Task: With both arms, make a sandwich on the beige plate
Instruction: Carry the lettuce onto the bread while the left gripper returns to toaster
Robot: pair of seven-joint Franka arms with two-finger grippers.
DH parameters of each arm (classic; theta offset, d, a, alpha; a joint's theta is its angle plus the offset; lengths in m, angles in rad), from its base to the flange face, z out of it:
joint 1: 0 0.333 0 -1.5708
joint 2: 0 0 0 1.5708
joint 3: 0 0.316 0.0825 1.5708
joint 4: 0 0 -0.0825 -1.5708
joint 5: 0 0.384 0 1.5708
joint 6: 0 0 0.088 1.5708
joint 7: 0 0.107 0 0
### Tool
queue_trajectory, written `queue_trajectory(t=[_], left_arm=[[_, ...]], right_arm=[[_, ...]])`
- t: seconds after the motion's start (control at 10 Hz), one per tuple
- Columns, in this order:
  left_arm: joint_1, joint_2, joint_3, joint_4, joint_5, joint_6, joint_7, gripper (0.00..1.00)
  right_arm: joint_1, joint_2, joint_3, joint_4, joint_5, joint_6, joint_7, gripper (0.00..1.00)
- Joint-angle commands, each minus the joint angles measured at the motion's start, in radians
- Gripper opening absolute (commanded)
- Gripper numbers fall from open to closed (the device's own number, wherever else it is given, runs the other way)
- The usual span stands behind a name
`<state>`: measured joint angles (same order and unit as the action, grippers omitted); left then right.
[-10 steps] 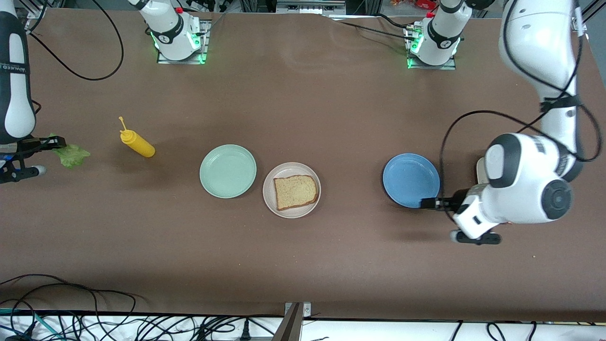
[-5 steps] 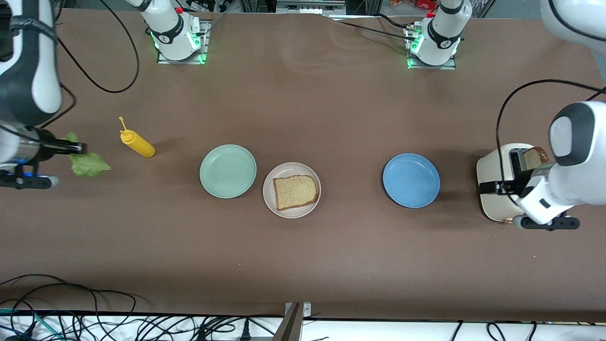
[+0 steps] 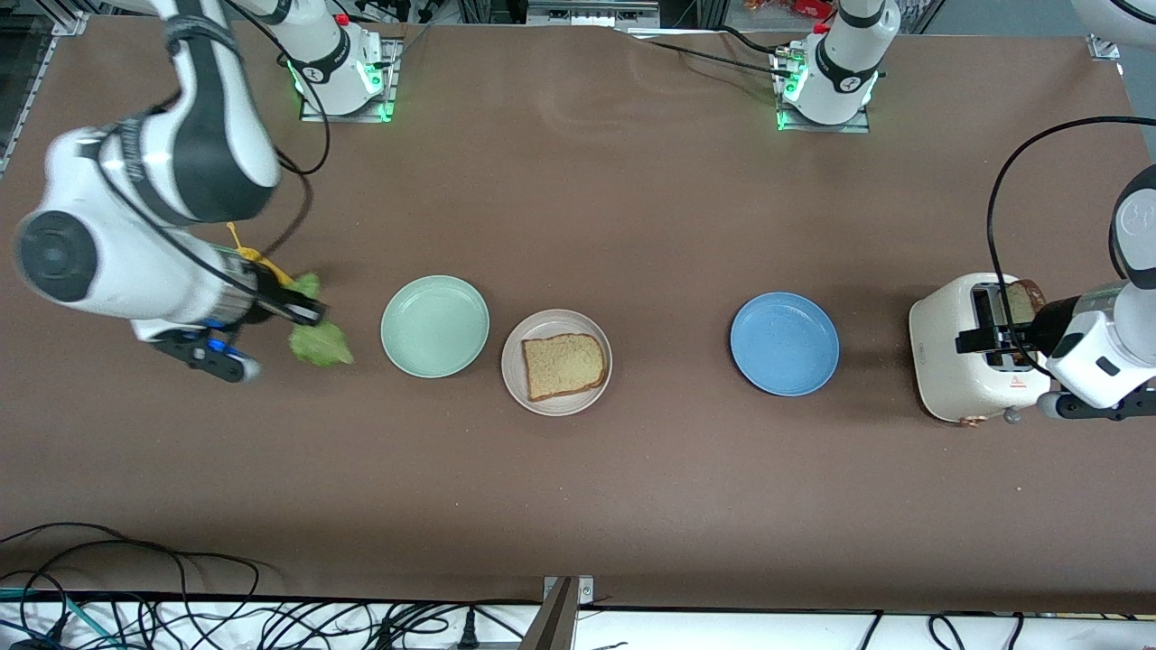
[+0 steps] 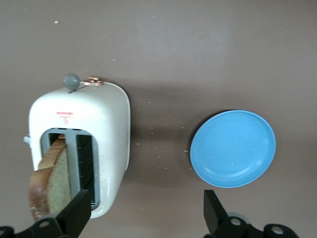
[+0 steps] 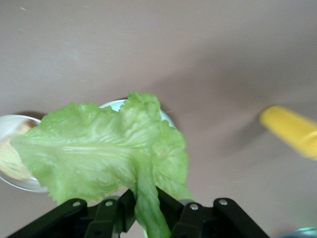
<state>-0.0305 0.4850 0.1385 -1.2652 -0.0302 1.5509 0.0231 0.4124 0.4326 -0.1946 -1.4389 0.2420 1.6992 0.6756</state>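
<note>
One slice of brown speckled bread [image 3: 563,365] lies on the beige plate [image 3: 601,394] at mid table; the plate's edge also shows in the right wrist view [image 5: 15,181]. My right gripper [image 3: 305,315] is shut on the stem of a ruffled green lettuce leaf [image 3: 319,345], [image 5: 106,151] and holds it in the air beside the mint-green plate [image 3: 434,326], toward the right arm's end. A second slice [image 3: 1022,301], [image 4: 49,182] stands in a white toaster [image 3: 959,359], [image 4: 110,129]. My left gripper [image 3: 975,341], [image 4: 146,210] is open and empty over the toaster's edge.
A blue plate [image 3: 784,343], [image 4: 233,148] lies between the beige plate and the toaster. A yellow mustard bottle [image 3: 257,263], [image 5: 291,129] is partly hidden by the right arm. Cables hang along the table's edge nearest the front camera.
My right gripper has carried the lettuce from the table's end to beside the mint-green plate. My left gripper has moved from the blue plate to over the toaster.
</note>
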Motion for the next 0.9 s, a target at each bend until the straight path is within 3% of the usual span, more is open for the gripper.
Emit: queue_trajectory(t=[0.0,0.4,0.8], left_arm=[[0.046,-0.025,-0.008,-0.02,0.085,-0.006,0.049,1.0],[0.141,-0.023,-0.01,-0.046,0.082,0.003,0.185,1.0],[0.191,-0.035,-0.017,-0.156,0.067,0.064,0.185,1.0]], right_arm=[[0.11,0.087,-0.011,0.02,0.116,0.138,0.282,0.0],[0.33,0.253,-0.011,0.02,0.132,0.461,0.632,0.0],[0.404,0.35,-0.013,0.02,0.131,0.626,0.71,0.0]])
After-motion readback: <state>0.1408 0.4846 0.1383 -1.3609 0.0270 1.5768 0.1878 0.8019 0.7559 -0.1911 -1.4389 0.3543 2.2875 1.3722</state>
